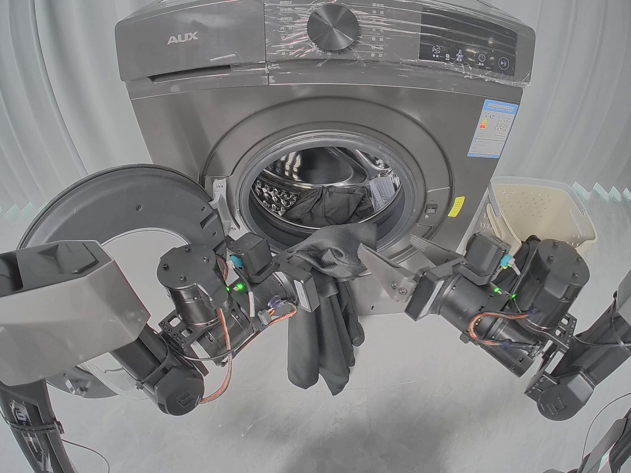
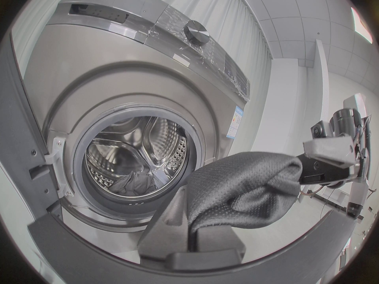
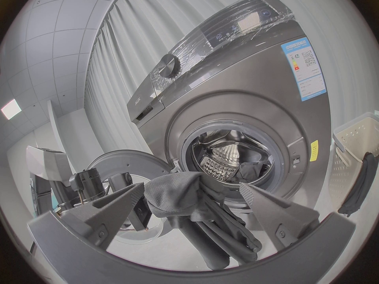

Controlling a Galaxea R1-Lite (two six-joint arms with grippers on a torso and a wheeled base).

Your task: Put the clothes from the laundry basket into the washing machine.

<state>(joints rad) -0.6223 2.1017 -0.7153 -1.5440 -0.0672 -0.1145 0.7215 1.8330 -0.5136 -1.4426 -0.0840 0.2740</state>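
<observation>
- Left claw (image 1: 307,272)'s clamped on a garment (image 1: 328,310) at the washer (image 1: 197,119) mouth; my right claw (image 1: 386,244)'s apart.
- One piece (image 1: 325,205) in drum (image 1: 289,165), dark cloth (image 3: 357,186) on basket (image 1: 545,211): halfway-ish.

Bright, even light from ceiling panel (image 3: 10,108); glare on steel drum (image 2: 162,135); wrist views bulge at edges.

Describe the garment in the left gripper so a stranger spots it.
Find the grey washing machine, door open. Before its drum, a dark garment hangs from the left gripper toward the floor; another dark cloth lies inside that drum.
</observation>
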